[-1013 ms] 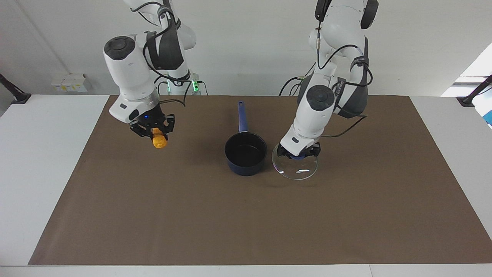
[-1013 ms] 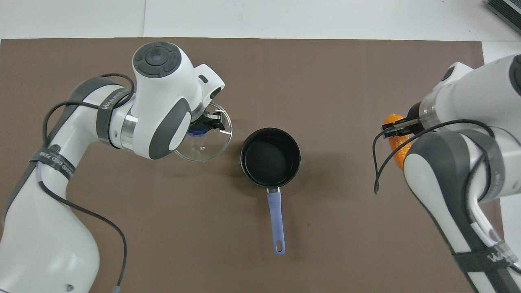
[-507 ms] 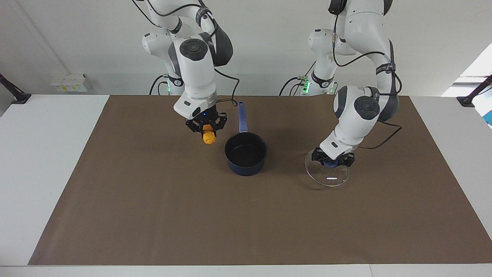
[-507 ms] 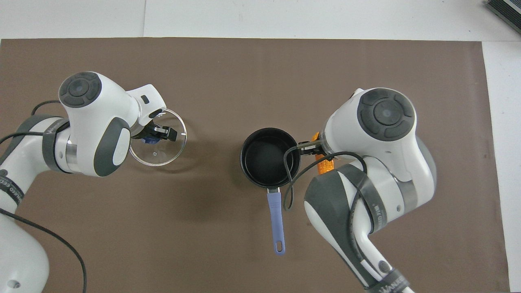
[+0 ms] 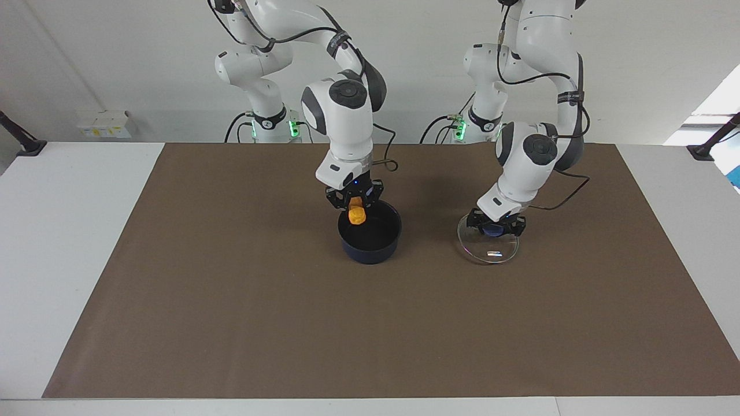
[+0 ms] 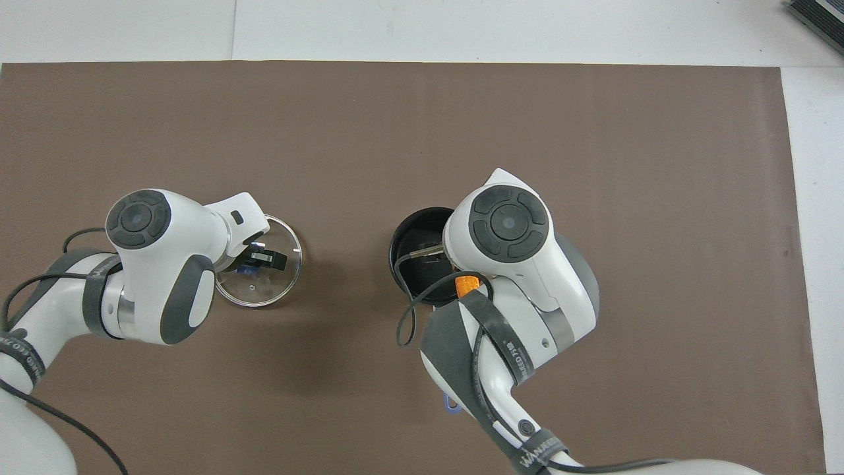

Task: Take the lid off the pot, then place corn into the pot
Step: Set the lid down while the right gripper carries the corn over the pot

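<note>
the right claw (image 5: 354,203) is closed on the corn (image 5: 357,215), which lies level in it over the open pot (image 5: 370,238). the pot stands on the brown mat in the middle of the desk (image 5: 81,231) with no lid on it. the left claw (image 5: 496,227) is clamped on the blue knob of the lid (image 5: 488,247), which sits low over the mat beside the pot toward the left arm's end of the desk; whether the glass touches the mat cannot be told.
</note>
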`<action>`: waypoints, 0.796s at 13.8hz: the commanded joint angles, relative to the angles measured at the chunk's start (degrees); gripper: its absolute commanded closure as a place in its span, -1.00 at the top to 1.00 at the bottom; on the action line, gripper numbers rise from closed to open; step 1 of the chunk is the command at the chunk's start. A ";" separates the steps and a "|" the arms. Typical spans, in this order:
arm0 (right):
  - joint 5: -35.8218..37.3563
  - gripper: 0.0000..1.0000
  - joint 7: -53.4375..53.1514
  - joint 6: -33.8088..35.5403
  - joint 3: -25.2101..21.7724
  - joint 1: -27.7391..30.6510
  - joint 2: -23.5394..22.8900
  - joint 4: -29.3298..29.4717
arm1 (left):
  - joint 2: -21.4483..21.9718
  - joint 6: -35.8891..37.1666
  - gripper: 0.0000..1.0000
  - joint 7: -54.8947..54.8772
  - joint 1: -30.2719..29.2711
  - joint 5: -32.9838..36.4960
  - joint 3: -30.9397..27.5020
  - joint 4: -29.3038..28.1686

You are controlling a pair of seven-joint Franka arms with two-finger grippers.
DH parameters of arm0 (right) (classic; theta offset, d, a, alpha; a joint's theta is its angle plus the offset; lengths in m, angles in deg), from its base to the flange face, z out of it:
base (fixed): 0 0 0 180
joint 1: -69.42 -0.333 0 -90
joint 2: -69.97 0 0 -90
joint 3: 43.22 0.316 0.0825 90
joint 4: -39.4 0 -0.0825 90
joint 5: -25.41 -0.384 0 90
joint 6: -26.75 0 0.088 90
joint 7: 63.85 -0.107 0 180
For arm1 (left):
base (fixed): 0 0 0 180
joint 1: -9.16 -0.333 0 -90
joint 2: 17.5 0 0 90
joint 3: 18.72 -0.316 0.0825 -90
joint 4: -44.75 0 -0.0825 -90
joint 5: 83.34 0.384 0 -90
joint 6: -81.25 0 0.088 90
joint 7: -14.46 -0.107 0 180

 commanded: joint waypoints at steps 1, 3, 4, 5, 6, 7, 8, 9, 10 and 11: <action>-0.70 -1.00 -0.91 -1.16 -0.06 -1.93 -4.74 4.79 | 2.05 -1.69 -1.00 -0.57 0.14 0.14 0.03 -2.50; -0.10 -1.00 -2.05 -3.69 -0.06 -2.73 -7.03 5.24 | 1.87 -1.69 0.71 -0.58 0.05 0.14 -0.06 -2.24; 0.08 -1.00 -2.06 -4.84 -0.06 -2.99 -7.65 4.98 | 1.70 -1.61 1.00 -0.40 -0.12 0.14 -0.06 -1.71; 0.17 -1.00 -2.06 -4.94 -0.06 -3.00 -7.83 4.63 | 1.43 -1.35 1.00 -0.40 -0.21 0.14 -0.06 -1.18; 0.26 -1.00 -1.97 -4.94 -0.06 -2.91 -8.01 4.37 | 1.34 -1.17 1.00 -0.23 -0.21 0.14 -0.06 -0.57; 0.26 -1.00 -1.62 -5.20 -0.06 -2.73 -8.10 4.02 | 1.25 -1.17 1.00 -0.05 -0.21 0.14 0.03 0.22; 0.26 -1.00 -1.36 -5.29 -0.06 -2.56 -8.27 4.01 | 1.25 -0.91 1.00 -0.05 -0.21 0.05 -0.06 1.27; 0.26 -1.00 -1.35 -5.29 -0.06 -2.38 -8.36 4.01 | 1.34 0.05 1.00 0.04 -0.30 0.05 -0.06 2.07; 0.26 -1.00 -1.35 -6.08 -0.06 -2.47 -8.97 4.01 | 1.34 1.46 1.00 0.04 -0.39 0.05 -0.06 3.64; 0.26 -1.00 -1.44 -6.69 -0.06 -2.47 -9.59 3.93 | 1.34 3.21 1.00 0.13 -0.56 0.05 -0.06 5.22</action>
